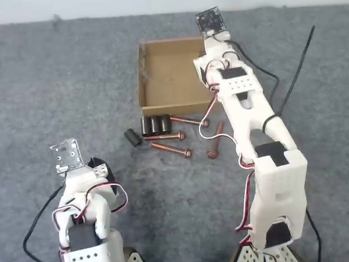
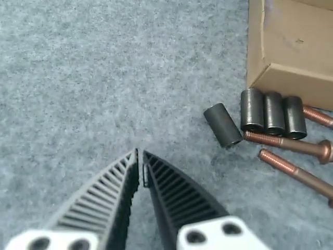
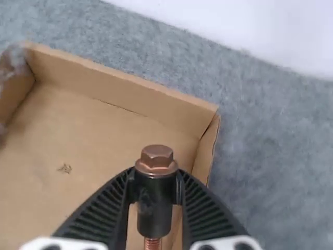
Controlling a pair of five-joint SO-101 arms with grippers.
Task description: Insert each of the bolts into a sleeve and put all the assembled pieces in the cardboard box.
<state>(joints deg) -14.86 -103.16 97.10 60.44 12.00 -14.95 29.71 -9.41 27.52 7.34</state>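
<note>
My right gripper is shut on an assembled piece, a black sleeve with a copper bolt through it, hex head up. It hangs over the inside of the cardboard box, close to a side wall. In the high view the right arm stretches over the box. Three black sleeves lie side by side just in front of the box, and one more sleeve lies loose beside them. Several copper bolts lie around them. My left gripper is shut and holds nothing, above bare carpet short of the loose sleeve.
Grey carpet covers the table. The box floor is bare where it shows. A black cable runs along the right side. The left arm sits low at the front left, with open carpet around it.
</note>
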